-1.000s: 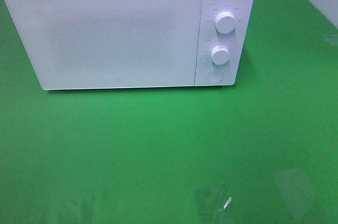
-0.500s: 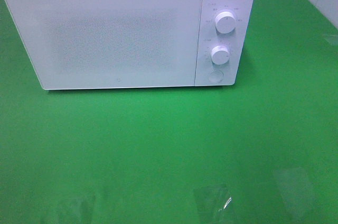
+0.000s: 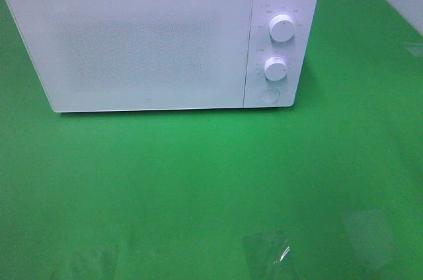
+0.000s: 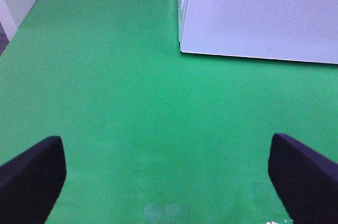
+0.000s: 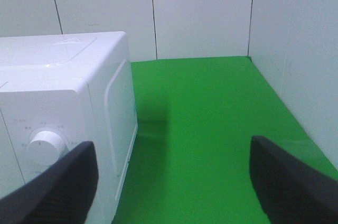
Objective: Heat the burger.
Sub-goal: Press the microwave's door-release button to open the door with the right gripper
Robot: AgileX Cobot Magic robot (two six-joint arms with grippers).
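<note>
Since no burger shows, bearing: we cannot tell
Microwave (image 3: 152, 42): shut, upper left
Left claw (image 4: 168, 182): open
Right claw (image 5: 174, 182): open

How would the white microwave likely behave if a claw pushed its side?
The microwave is a big rigid box, so probably heavy and stiff. Its wide base, flat on the green table, suggests sliding, not tipping or rolling. Its smooth shell may be slippery.

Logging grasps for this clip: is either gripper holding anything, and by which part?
Nothing is held. The left gripper and the right gripper are both open, with nothing between their fingers. The microwave is closed.
</note>
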